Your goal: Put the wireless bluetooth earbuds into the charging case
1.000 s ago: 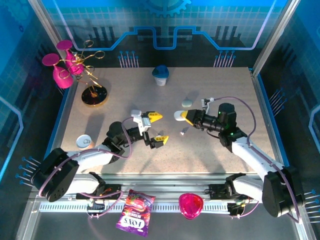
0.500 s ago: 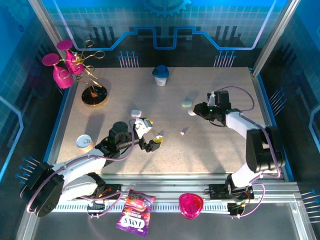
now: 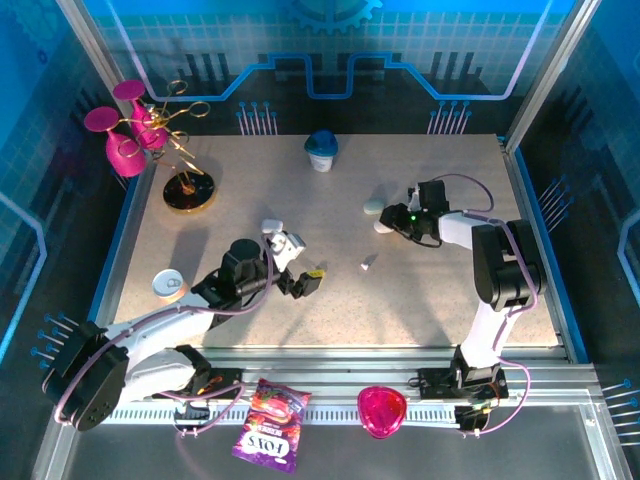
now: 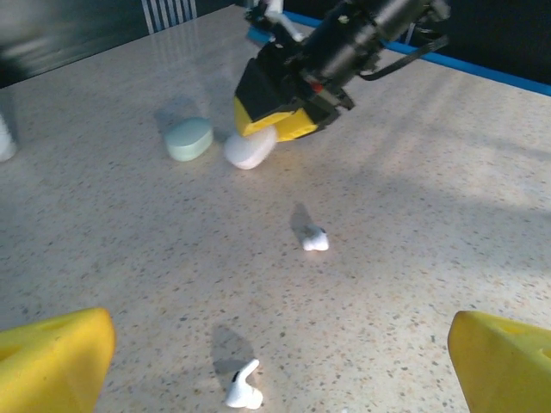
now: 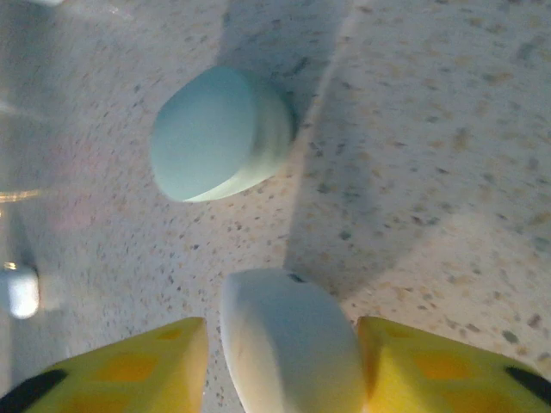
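Looked like a robot test booth in a lab, not a home. Had a left robot arm [image 3: 170,330] and a right robot arm [image 3: 497,270] bolted by a metal rail [image 3: 340,362] at the near edge of a speckled table [image 3: 440,300]. Was shut in by blue walls [image 3: 430,40] printed with bright lines and a gear picture [image 3: 330,10], with silver posts [image 3: 545,80] at the corners. Showed thin cables [image 3: 462,179] looping off the arms. Held an odd mix of little things spread about: a gold stand with pink cups [image 3: 150,130], a small blue-topped pot [image 3: 321,150], a purple candy bag [image 3: 270,428] and a shiny pink dish [image 3: 382,410].
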Controlling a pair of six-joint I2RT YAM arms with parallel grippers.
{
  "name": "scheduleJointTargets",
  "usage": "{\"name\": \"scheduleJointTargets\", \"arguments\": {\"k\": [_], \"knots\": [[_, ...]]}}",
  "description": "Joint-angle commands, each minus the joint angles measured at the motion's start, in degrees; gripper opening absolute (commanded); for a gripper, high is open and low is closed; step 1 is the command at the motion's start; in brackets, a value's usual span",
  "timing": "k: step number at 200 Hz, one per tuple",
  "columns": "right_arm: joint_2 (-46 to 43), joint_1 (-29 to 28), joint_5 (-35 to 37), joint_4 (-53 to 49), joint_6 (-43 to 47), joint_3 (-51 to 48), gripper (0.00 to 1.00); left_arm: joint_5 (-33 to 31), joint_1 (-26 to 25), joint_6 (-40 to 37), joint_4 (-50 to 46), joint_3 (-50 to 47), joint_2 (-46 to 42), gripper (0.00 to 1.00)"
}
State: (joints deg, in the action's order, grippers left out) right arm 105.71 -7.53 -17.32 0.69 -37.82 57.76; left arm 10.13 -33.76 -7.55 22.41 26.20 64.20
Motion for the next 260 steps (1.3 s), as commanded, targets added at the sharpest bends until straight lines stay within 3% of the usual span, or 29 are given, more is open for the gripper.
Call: {"name": "scheduleJointTargets", "arguments": {"k": [1, 20, 39, 73, 117, 139, 178, 213, 260], "knots": [[-4.6, 1.3, 4.4, -2.9, 1.9, -0.3, 0.66, -6.7, 2.9, 5.1, -6.9, 5.0, 1.9, 1.0], [-9.4, 1.0, 8.9, -6.8, 5.4, -0.6, 0.81, -8.9, 6.2, 9.1, -12.9, 8.9, 4.8, 0.99], [-14.9, -0.4, 11.9, -9.7, 9.2, -1.4, 0.87, -11.5, 8.5, 11.5, -18.3, 12.6, 8.2, 0.99], [-23.4, -5.0, 12.3, -12.4, 13.0, -3.5, 0.89, -15.2, 13.8, 15.5, -32.0, 23.2, 18.3, 0.99], [-29.2, -10.9, 12.2, -15.6, 14.0, -4.9, 0.89, -20.1, 17.3, 17.9, -53.5, 44.3, 38.4, 0.99], [-30.9, -11.4, 12.0, -16.3, 14.1, -5.5, 0.89, -19.4, 17.3, 17.8, -54.2, 48.1, 42.9, 0.99], [-31.9, -11.4, 12.5, -17.1, 14.4, -6.0, 0.9, -20.2, 17.3, 17.5, -58.7, 54.7, 49.2, 0.9], [-31.7, -11.4, 12.1, -17.0, 14.5, -6.1, 0.89, -20.5, 17.3, 17.6, -58.6, 56.1, 51.4, 0.79], [-33.1, -11.5, 11.9, -18.9, 14.5, -5.3, 0.89, -21.2, 17.3, 17.9, -59.1, 57.1, 53.4, 0.71]]}}
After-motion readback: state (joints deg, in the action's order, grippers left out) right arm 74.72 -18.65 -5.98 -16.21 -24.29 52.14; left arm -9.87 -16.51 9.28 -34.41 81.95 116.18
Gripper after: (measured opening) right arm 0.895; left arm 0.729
